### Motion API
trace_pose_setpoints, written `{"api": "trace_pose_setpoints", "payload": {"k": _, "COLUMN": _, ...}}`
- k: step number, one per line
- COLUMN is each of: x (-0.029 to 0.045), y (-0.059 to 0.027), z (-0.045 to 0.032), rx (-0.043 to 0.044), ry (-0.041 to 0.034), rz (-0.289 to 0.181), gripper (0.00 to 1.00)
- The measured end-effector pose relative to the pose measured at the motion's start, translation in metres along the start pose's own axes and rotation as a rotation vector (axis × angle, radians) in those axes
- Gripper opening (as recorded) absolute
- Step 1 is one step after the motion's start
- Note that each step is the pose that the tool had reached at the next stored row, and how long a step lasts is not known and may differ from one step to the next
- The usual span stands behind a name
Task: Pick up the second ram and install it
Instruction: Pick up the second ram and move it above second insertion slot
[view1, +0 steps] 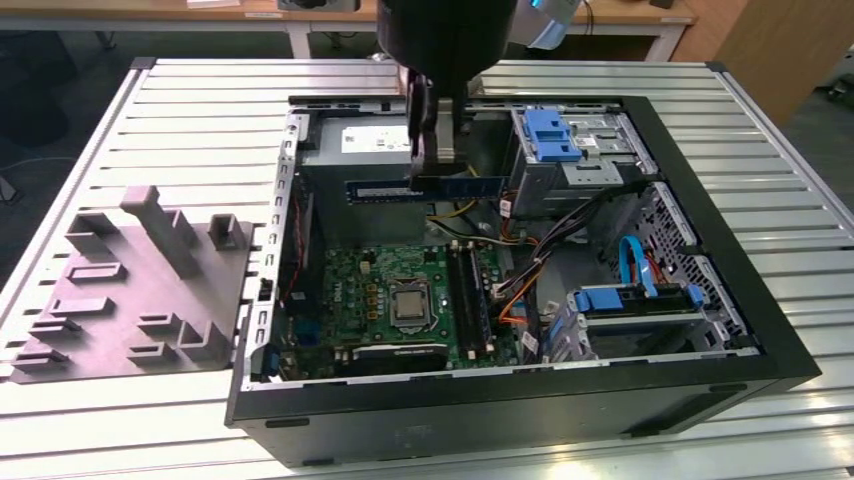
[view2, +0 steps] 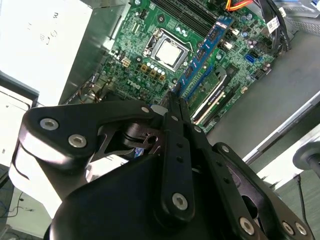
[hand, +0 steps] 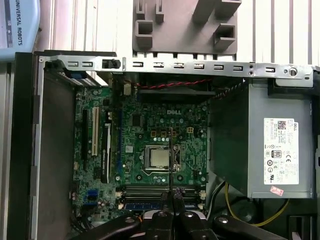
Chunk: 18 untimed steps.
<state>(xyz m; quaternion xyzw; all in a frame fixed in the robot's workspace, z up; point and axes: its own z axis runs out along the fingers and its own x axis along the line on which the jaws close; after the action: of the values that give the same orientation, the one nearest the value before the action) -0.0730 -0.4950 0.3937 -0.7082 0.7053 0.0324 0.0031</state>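
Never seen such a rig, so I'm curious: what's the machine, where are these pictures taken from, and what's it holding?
It is one robot arm ending in a pincer. The exterior view, from a camera off the arm, shows a slatted metal table bearing an open computer case and a grey moulded tray. Both wrist views come from cameras riding on the arm, looking into the case at the green motherboard. The pincer is shut on the second ram, a thin memory stick, held over the open case.

The computer case (view1: 534, 405) lies on the table (view1: 761, 130). The motherboard (view1: 374, 285) and power supply (view1: 354, 145) are inside it, and a fixture block (view1: 134, 290) sits beside it at the exterior view's left. The second ram (view1: 380, 191) is above it, in the gripper (view1: 434, 178).
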Motion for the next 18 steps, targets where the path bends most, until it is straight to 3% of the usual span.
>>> {"api": "trace_pose_setpoints", "payload": {"k": 18, "x": -0.0028, "y": -0.0020, "z": 0.0246, "rx": 0.0052, "ry": -0.0044, "rz": -0.002, "gripper": 0.12}}
